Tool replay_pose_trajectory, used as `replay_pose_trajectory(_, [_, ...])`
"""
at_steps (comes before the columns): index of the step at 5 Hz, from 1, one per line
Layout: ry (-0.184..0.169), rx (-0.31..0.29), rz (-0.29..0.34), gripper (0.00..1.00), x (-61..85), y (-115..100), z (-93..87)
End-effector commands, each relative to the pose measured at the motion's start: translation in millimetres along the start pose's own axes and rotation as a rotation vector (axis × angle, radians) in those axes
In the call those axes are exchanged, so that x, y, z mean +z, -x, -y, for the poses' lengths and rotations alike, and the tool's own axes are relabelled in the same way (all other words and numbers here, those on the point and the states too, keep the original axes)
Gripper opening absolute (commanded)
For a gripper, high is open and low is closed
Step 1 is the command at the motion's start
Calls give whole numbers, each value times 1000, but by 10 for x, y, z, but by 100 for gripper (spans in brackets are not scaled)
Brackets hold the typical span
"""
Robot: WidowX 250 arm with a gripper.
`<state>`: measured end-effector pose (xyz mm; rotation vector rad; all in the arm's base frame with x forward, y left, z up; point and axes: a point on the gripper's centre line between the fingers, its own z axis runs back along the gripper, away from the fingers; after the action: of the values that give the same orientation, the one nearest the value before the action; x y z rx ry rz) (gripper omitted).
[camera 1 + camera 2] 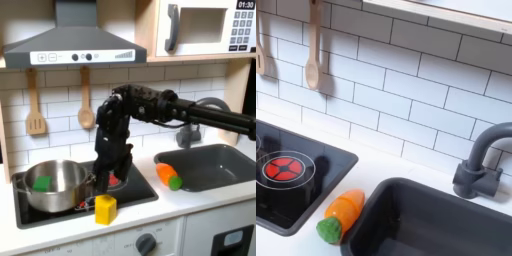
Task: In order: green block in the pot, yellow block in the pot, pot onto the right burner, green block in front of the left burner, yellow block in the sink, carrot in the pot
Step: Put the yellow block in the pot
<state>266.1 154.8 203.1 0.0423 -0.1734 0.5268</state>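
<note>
**Green in pot, yellow next**

My black pincer hangs low over the stove, jaws too dark to tell.

The small yellow cube sits just below it, so I judge that's the next pick.

1 small green cube lies in the shiny round steel pot beside the pincer.

1 stubby orange carrot waits on the other side, by the sink.

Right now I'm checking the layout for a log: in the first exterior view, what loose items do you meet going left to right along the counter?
The pot with the green block inside, then the yellow block, then the carrot, then the sink.
</note>
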Motion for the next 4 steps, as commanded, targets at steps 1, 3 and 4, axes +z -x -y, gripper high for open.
replay_pose_trajectory(1, [-3, -5, 0, 100, -31, 8, 1])
replay_pose_trajectory(3, [-11, -17, -14, 100, -105, 48, -25])
replay_pose_trajectory(4, [-14, -25, -25, 100, -159, 68, -31])
